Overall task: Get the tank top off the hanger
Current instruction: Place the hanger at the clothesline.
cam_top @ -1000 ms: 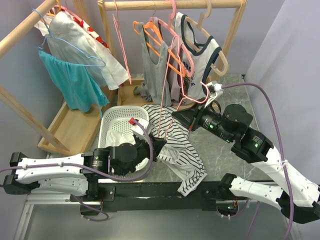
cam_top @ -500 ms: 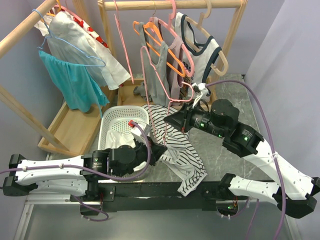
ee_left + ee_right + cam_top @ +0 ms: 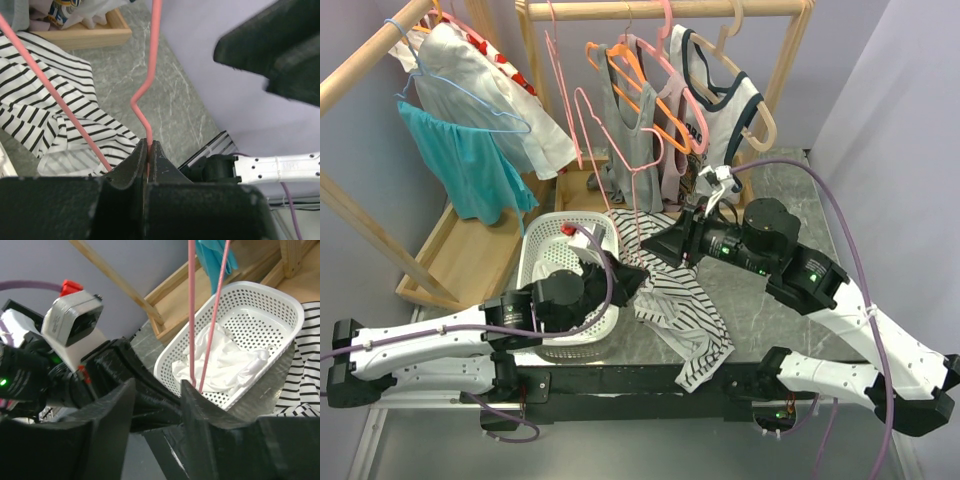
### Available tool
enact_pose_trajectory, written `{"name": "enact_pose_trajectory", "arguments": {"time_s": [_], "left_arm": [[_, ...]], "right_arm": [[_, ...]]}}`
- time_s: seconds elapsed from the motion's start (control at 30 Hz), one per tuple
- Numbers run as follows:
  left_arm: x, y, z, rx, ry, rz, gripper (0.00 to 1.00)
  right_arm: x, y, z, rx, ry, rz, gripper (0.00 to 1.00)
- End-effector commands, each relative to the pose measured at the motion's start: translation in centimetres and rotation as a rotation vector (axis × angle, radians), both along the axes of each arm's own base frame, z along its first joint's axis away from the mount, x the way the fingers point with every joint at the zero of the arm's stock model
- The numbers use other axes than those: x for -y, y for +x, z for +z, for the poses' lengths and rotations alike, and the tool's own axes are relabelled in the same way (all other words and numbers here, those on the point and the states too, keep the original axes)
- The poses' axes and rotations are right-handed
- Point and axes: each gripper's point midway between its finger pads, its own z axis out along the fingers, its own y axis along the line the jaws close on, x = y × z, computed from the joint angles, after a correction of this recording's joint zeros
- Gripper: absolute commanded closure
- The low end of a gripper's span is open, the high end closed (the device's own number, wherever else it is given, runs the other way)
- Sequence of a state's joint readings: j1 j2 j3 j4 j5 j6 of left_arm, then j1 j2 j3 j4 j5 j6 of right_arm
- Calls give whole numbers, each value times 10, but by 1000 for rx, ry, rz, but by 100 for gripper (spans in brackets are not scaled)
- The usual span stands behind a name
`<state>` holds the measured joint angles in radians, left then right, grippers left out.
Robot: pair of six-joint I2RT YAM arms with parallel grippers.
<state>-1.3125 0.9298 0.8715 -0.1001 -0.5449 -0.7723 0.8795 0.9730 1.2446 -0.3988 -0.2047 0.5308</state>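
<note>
right gripper (image 3: 156, 389) has let go since a second ago and its fingers now stand apart, with two pink wires running past the gap. left arm has hardly moved, only turning a little and tipping the hanger (image 3: 155, 40) further left. left gripper (image 3: 149, 150) is clamped tight on the hanger wire at its lower end, just under a kink.

surface is a grey marbled table (image 3: 785, 168) with purple walls (image 3: 890, 90) around it. wooden rack (image 3: 660, 10) at the back holds a grey top (image 3: 618, 120), a white top with navy trim (image 3: 728, 112) and a teal garment (image 3: 450, 160). wooden tray (image 3: 470, 250) sits under the rack at left.

basket is white, perforated, and on the table left of centre, with a crumpled white cloth (image 3: 220, 360) inside.

tank top (image 3: 680, 300) is striped black and white, off the hanger, and lies rumpled on the table between the two arms, just right of the basket. its long axis runs from the back left to the near edge at right. hanger stands nearly upright and leans up-left.
</note>
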Motion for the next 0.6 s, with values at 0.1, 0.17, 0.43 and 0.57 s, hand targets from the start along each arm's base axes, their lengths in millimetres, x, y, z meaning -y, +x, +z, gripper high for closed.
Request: {"name": "enact_pose_trajectory", "arguments": {"time_s": [0.1, 0.17, 0.43, 0.57], "left_arm": [[1, 3, 59, 89, -164, -57, 99], [5, 1, 65, 113, -169, -84, 99], [11, 13, 79, 88, -168, -107, 99], [-3, 41, 79, 59, -209, -79, 99]], "right_arm": [[22, -14, 29, 68, 82, -26, 48], [30, -16, 29, 78, 81, -40, 47], [62, -19, 32, 101, 68, -141, 46], [77, -19, 38, 125, 78, -194, 44]]}}
